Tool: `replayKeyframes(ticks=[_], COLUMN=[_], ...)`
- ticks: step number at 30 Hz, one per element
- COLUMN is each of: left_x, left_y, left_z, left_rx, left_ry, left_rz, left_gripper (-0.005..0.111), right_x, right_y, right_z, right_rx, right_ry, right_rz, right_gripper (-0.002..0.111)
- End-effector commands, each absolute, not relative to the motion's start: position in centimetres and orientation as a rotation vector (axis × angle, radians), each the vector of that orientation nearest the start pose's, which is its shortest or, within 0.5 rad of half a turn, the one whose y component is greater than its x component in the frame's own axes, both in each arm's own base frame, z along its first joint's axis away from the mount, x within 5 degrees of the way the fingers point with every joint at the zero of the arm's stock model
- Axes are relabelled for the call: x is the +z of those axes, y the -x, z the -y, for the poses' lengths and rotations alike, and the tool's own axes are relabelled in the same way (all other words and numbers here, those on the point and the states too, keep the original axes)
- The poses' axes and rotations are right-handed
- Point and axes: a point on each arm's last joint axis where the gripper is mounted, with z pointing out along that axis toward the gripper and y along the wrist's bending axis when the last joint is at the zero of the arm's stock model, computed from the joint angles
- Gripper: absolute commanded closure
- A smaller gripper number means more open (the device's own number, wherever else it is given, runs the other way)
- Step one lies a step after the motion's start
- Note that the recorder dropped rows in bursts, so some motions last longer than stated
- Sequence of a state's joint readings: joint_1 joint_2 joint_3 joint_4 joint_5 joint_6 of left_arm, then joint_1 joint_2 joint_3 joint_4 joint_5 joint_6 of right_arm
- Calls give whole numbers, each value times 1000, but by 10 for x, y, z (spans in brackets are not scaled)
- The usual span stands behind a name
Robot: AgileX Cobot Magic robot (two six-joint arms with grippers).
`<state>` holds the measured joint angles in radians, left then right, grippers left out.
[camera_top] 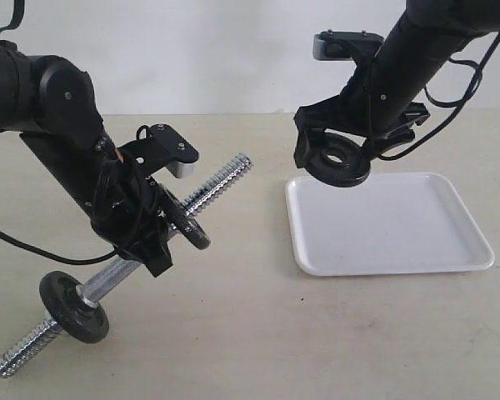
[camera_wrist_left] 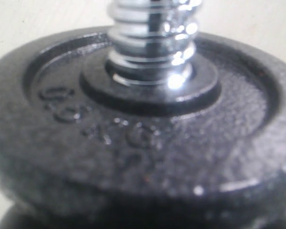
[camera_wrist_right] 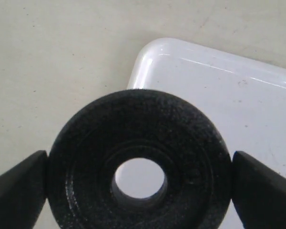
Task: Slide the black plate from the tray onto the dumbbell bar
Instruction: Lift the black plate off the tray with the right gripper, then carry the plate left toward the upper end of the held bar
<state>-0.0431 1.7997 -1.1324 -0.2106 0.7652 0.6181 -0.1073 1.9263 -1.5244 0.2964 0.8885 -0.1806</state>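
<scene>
My right gripper (camera_top: 342, 160) is shut on the black plate (camera_top: 340, 169), holding it by the rim in the air above the white tray's (camera_top: 400, 250) far left corner. In the right wrist view the plate (camera_wrist_right: 138, 124) sits between both fingers (camera_wrist_right: 16, 191), and the tray (camera_wrist_right: 238, 95) shows through its centre hole. My left gripper (camera_top: 146, 242) is shut on the dumbbell bar (camera_top: 221, 182), which tilts up toward the right with its threaded end free. One black disc (camera_top: 189, 222) sits on the bar just beyond the left gripper and fills the left wrist view (camera_wrist_left: 148, 143). My left fingers are hidden there.
Another black disc (camera_top: 73, 306) sits on the bar's lower end near the table's front left, with the threaded tip (camera_top: 21, 354) sticking out past it. The tray holds nothing else. Bare table lies between the bar and the tray.
</scene>
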Motion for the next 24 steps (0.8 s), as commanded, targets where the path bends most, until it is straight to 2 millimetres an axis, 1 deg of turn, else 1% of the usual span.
replayKeyframes(ticks=[1,10,16,24], left_x=[209,208,208,208], left_y=[-347,-346,-346,-346], left_z=[27,27,27,27], left_rx=[-93,-98,-99,-99], left_ry=[-723,-727,-733,-733], left_rz=[-2680,-2688,-2690,-2690], left_gripper=[103,103,103,103], right_x=[254,258,263,264], right_y=[-415,-417,-419,-418], right_z=[16,9,2,-1], right_rx=[408,519,628,670], right_ry=[-56,-19,-2,8], right_rz=[-2635,-2584,-2525,-2519], right_gripper=[100,100,100,100])
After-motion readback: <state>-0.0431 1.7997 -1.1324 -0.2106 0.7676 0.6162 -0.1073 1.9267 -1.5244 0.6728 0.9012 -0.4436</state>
